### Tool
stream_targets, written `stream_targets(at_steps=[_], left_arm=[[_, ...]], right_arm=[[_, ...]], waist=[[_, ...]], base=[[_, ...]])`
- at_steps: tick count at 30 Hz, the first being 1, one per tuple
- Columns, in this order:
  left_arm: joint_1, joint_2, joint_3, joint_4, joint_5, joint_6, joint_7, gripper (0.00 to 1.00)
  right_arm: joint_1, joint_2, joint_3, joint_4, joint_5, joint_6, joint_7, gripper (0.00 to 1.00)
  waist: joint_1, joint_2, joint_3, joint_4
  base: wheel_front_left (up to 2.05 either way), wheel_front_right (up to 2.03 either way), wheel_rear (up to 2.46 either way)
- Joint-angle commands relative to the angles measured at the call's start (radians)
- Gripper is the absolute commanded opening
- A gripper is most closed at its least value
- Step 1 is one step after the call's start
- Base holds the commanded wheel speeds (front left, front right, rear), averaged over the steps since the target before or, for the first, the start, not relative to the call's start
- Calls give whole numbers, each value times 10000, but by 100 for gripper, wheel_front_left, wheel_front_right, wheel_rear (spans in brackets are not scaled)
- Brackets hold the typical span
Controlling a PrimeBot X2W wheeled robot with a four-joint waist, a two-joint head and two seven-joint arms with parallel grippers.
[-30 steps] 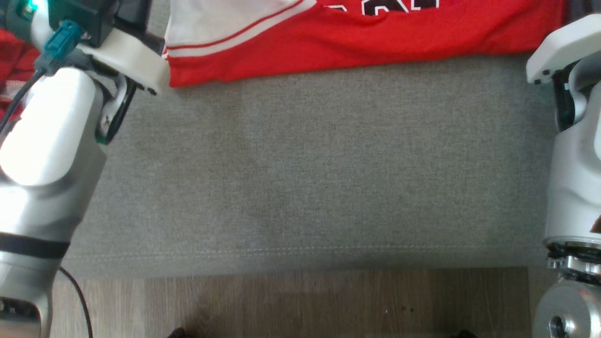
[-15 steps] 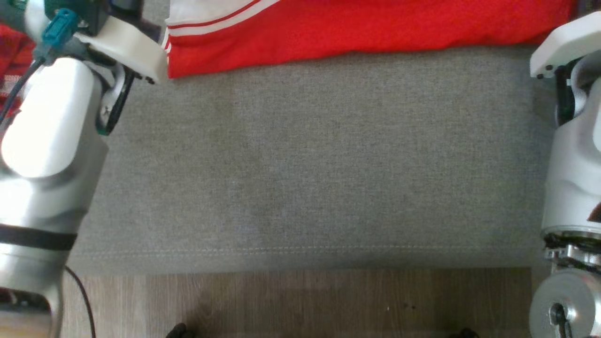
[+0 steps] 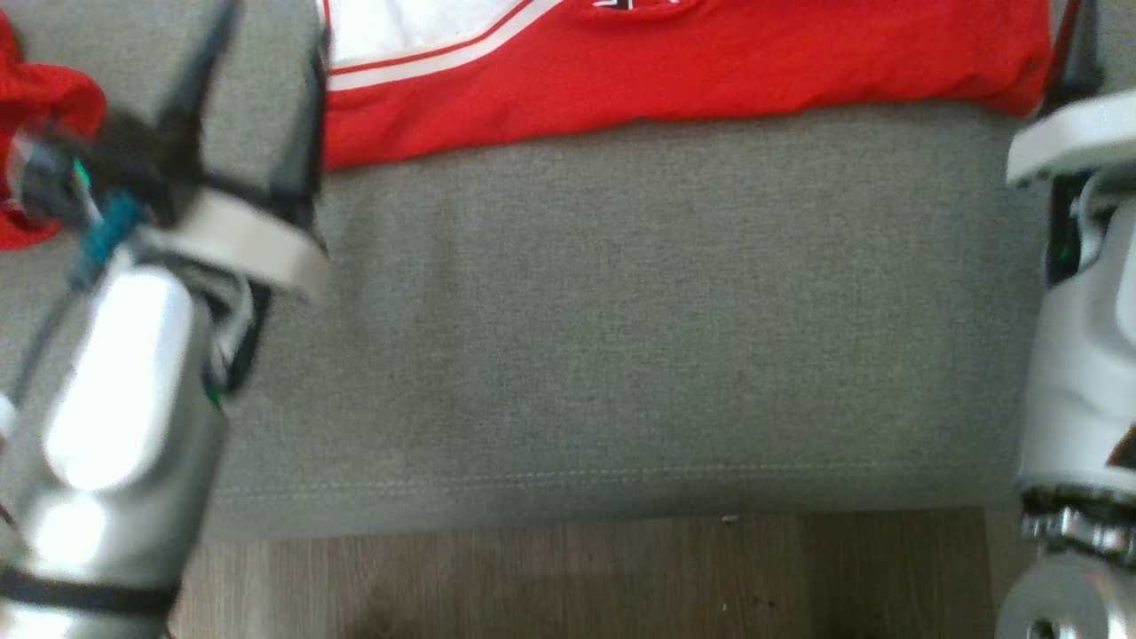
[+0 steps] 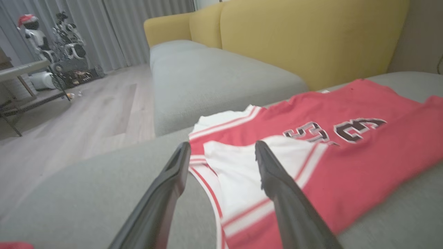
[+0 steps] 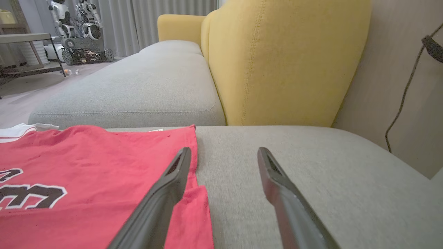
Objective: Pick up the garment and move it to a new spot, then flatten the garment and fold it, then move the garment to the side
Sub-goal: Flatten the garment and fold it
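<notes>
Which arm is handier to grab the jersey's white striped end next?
Probably the left: the open left gripper hangs over the jersey's white end; the right gripper sits at the opposite edge.

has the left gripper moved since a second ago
Yes. The left gripper has drawn back from the jersey toward the cushion's front seam, which holds its place in the head view; its jaws stand open.

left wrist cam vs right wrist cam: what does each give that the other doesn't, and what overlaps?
Left wrist: the left pincer, open, its fingers framing the edge of the white, red-striped panel of the red fabric jersey.
Right wrist: the right pincer, open, straddling the jersey's plain red side edge, and a thin dark cable running down the beige wall.
Both: the jersey with its black digits, the grey fabric sofa cushion and the yellow upholstered backrest.
</notes>
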Motion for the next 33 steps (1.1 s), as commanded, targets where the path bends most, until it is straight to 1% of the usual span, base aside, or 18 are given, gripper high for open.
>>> stream_targets(at_steps=[1,4,7,11,15,22,23,24,25,26,27,28,29,31,33], left_arm=[[-2,306,431,-344,-101,74,-51,100],[855,22,401,-205,-272,-4,-51,100],[1175,-186,321,413,-447,-139,-51,100],[1019,-253,243,1483,-483,-174,-13,100],[741,-273,180,2191,-484,-242,-11,100],[256,-128,-15,2724,-185,-370,-40,100],[211,-115,-65,2815,-164,-408,-40,75],[171,-118,-80,2909,-183,-436,-41,54],[143,-125,-93,3042,-218,-461,-21,40],[124,-137,-110,3198,-273,-496,47,33],[93,-167,-94,3330,-348,-514,96,28],[76,-196,-90,3491,-417,-528,213,7],[49,-215,-97,3617,-465,-544,287,0],[-1,-231,-83,3827,-539,-550,350,0],[-41,-236,-98,3978,-581,-566,352,0]], right_arm=[[176,200,299,-325,118,-13,-93,100],[589,200,468,-404,355,-13,-147,100],[793,201,573,-423,454,-13,-160,100],[916,201,759,-339,565,-13,-67,100],[981,201,895,-319,656,-13,30,100],[1034,202,837,-388,673,-13,173,100],[1037,202,836,-394,690,-13,180,100],[1041,202,840,-395,702,-13,194,100],[1042,202,854,-380,726,-13,216,100],[1043,202,882,-353,752,-13,245,100],[1043,202,913,-326,772,-13,270,100],[1039,202,970,-289,803,-13,288,100],[1027,202,1097,-231,853,-13,309,100],[1006,202,1290,-35,1036,-13,483,100],[1018,202,1479,289,1194,-13,897,100]], waist=[[-1,0,-83,11],[-1,0,-239,9],[-1,0,-371,-21],[-1,0,-470,-121],[-1,0,-484,-234],[-1,0,-371,-326],[-1,0,-357,-330],[-1,0,-347,-332],[-1,0,-343,-335],[-1,0,-348,-331],[-1,0,-357,-324],[-1,0,-372,-314],[-1,0,-388,-304],[-1,0,-442,-287],[-1,0,-529,-250]], base=[[0,0,0],[0,0,0],[0,0,0],[0,0,0],[0,0,0],[0,0,0],[0,0,0],[0,0,0],[0,0,0],[0,0,0],[0,0,0],[0,0,0],[0,0,0],[0,0,0],[0,0,0]])
